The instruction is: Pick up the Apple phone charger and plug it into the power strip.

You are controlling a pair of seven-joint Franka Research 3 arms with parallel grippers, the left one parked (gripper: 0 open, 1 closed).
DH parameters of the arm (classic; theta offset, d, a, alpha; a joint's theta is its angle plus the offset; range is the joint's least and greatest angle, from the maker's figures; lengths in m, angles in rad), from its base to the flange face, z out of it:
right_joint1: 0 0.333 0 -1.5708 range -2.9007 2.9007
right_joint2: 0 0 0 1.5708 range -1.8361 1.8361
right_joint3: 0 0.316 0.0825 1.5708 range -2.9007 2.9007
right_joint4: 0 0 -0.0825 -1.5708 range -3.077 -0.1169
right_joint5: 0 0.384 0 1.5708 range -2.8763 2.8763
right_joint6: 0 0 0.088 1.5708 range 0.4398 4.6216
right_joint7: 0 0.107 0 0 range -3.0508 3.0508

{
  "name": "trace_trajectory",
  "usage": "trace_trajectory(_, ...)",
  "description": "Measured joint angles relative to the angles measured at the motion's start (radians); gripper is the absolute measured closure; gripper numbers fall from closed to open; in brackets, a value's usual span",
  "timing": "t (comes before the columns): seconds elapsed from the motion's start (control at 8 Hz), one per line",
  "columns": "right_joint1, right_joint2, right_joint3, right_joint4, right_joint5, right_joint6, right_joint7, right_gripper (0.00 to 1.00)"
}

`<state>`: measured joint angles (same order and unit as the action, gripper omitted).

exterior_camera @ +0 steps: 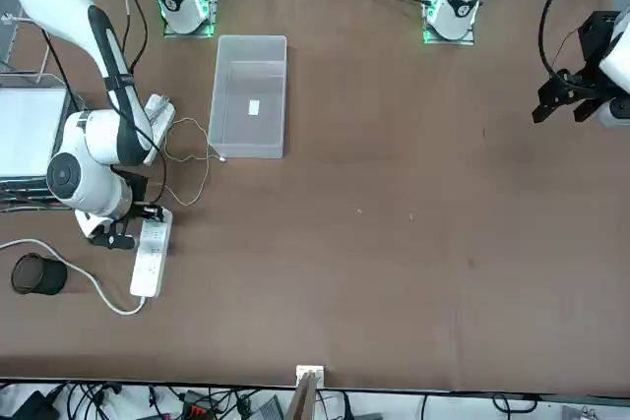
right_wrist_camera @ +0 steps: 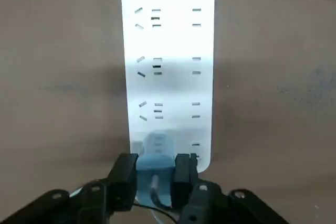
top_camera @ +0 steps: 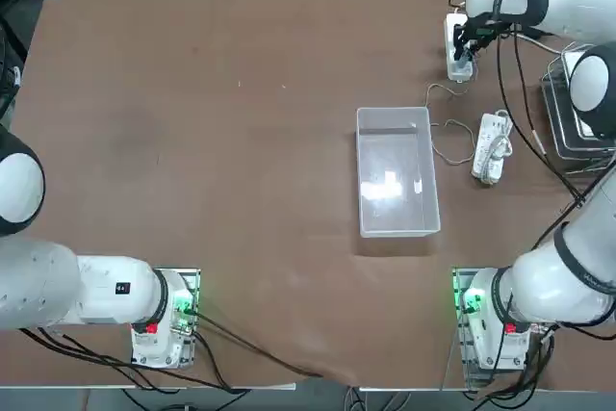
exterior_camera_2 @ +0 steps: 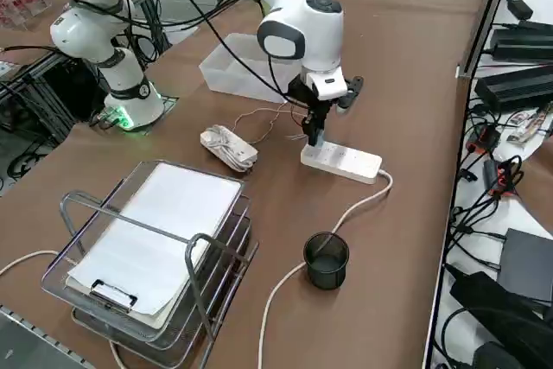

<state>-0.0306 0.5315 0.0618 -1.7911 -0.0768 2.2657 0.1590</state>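
Tool holding charger over power strip.
The tool (right_wrist_camera: 160, 182) grips the charger (right_wrist_camera: 156, 169) between its fingers, above the near end of the power strip (right_wrist_camera: 170, 87), on the tabletop (right_wrist_camera: 63, 103) below; align prongs with slots, keep level, then press straight down.

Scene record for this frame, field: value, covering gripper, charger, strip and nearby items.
right gripper: shut on the charger, over one end of the strip
charger: between the fingertips, at the strip's end opposite its cord
power strip: flat on the table, sockets up
strip cord: thick, white, curving past the black mesh cup
black mesh cup: upright on the table
second strip: thin white cord bundled on it
clear bin: beyond the second strip in the right side view
plug seating: cannot tell
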Motion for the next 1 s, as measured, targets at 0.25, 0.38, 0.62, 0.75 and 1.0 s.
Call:
trace_trajectory(0.25,0.000,0.000,0.000,0.000,0.001,-0.002,0.000,0.64)
trace_trajectory(0.38,0.000,0.000,0.000,0.000,0.002,-0.003,0.000,0.64)
trace_trajectory(0.62,0.000,-0.001,0.000,-0.001,0.003,-0.004,0.000,0.64)
trace_trajectory(0.75,0.000,-0.001,0.000,-0.001,0.003,-0.005,0.000,0.64)
trace_trajectory(1.0,0.000,-0.001,0.000,-0.001,0.003,-0.005,0.000,0.64)
